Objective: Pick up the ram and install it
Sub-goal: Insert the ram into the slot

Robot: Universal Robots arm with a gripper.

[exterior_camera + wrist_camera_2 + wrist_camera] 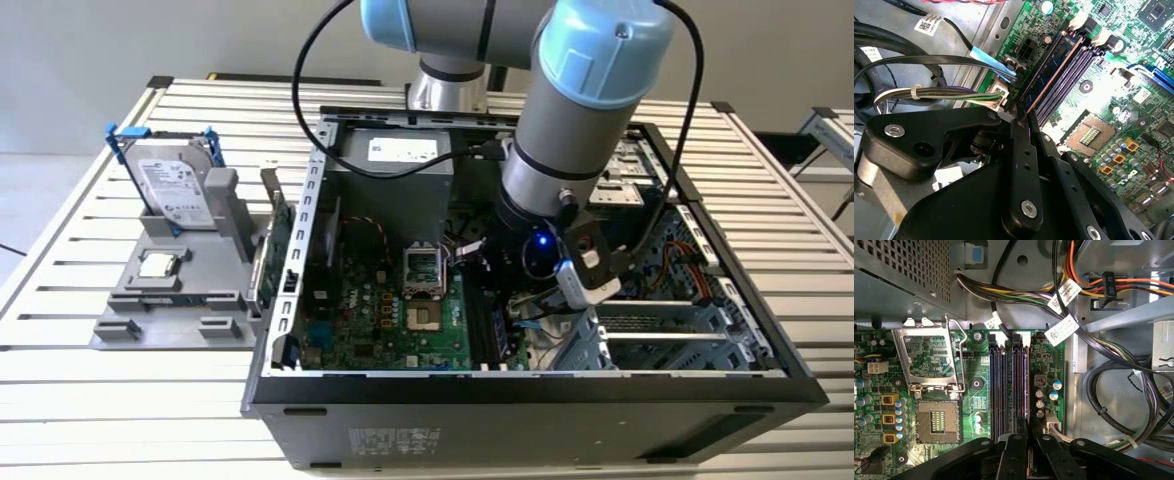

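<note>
The ram (1053, 72) is a dark bluish stick seen edge-on, standing along the outermost memory slot of the green motherboard (1134, 60), on the cable side. In the first wrist view the ram (1027, 390) lines up with that slot beside the other dark slots. My gripper (1021, 120) is shut on the ram's near end, its black fingers (1016, 450) pinching it from both sides. In the exterior view the gripper (534, 300) reaches down inside the open computer case (534, 385).
The open processor socket (936, 422) lies next to the slots. Bundled cables (1114, 390) crowd the other side. Outside the case, a grey holder (174, 320) carries a hard drive in a blue bracket (180, 185) and a small silver processor chip (160, 265).
</note>
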